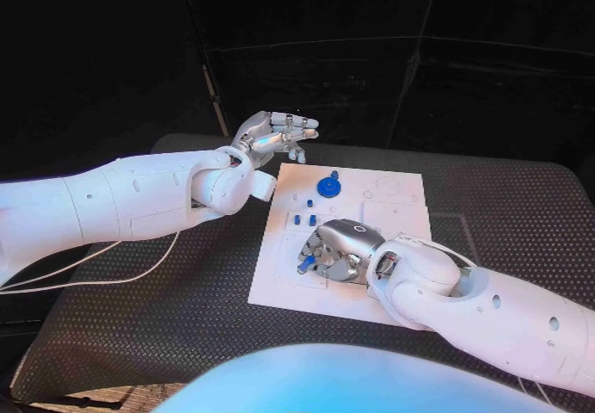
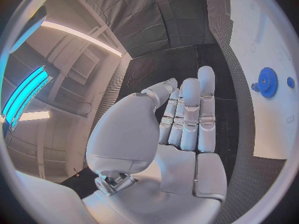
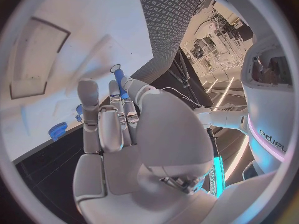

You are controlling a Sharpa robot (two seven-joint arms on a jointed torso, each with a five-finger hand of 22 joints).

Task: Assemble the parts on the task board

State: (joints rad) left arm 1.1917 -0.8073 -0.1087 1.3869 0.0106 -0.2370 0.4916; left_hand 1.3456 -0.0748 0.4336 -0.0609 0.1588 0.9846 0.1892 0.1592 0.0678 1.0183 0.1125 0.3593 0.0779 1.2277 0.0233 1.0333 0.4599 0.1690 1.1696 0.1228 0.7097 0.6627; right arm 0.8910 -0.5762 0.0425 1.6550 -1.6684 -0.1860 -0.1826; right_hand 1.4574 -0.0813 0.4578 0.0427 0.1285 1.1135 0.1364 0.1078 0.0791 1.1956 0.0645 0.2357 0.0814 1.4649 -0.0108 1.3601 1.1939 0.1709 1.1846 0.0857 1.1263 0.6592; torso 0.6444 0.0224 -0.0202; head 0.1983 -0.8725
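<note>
A: On the left, what's the left hand (image 1: 275,133) doing?
B: Silver, glossy, raised beyond the board's far corner, fingers (image 2: 190,112) straight and pressed side by side, holding nothing.

A: And the middle?
B: The flat white task board (image 1: 384,194) on ribbed black table (image 1: 149,301). One blue toothed gear (image 1: 328,186), three short blue pegs (image 1: 303,220) nearby.

A: The right hand (image 1: 333,252)?
B: Over the board's near half, pinching one slim blue peg (image 3: 118,77) at its fingertips.

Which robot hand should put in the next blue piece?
Probably the right hand: it already pinches a blue peg over the white board. The left hand hovers off the board, holding nothing.
</note>
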